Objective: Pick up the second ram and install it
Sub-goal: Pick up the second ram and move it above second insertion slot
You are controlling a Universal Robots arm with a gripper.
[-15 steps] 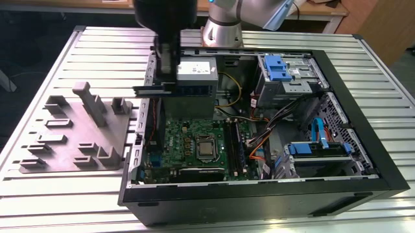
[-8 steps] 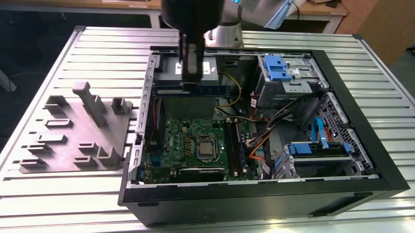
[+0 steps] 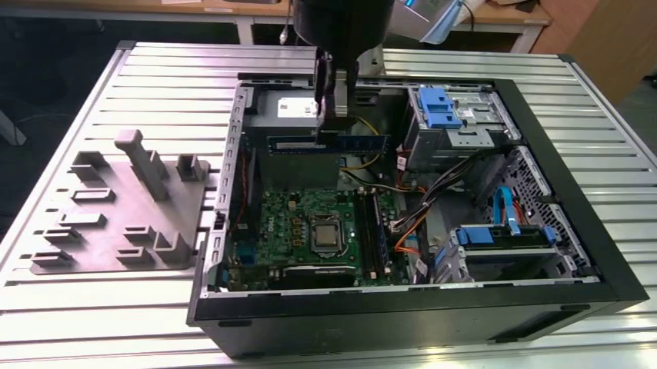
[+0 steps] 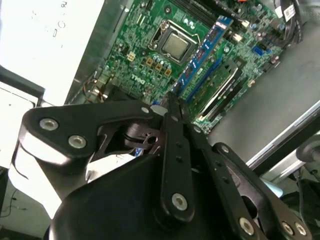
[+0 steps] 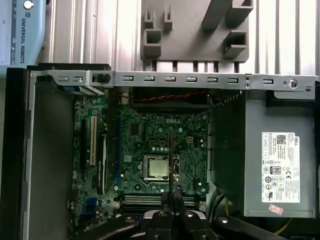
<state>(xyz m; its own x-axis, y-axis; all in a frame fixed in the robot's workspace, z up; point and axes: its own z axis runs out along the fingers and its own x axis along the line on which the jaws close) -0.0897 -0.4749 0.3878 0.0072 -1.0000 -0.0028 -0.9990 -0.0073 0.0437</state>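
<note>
Grips the second ram [image 3: 365, 143], a long thin dark green-blue circuit-board stick, in the black gripper [image 3: 336, 134]. Hangs level at twelve o'clock of the green motherboard [image 3: 298, 223], exterior view.

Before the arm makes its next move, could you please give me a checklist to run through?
1. Grip: the gripper is shut on the second ram near its middle: ok.
2. Ram clear of the grey holder tray: ok.
3. Ram lined up with the motherboard slots: not ok, it lies crosswise to them in the exterior view.
4. Ram centred over a free slot: cannot tell.
5. Slot latches open: cannot tell.
</note>
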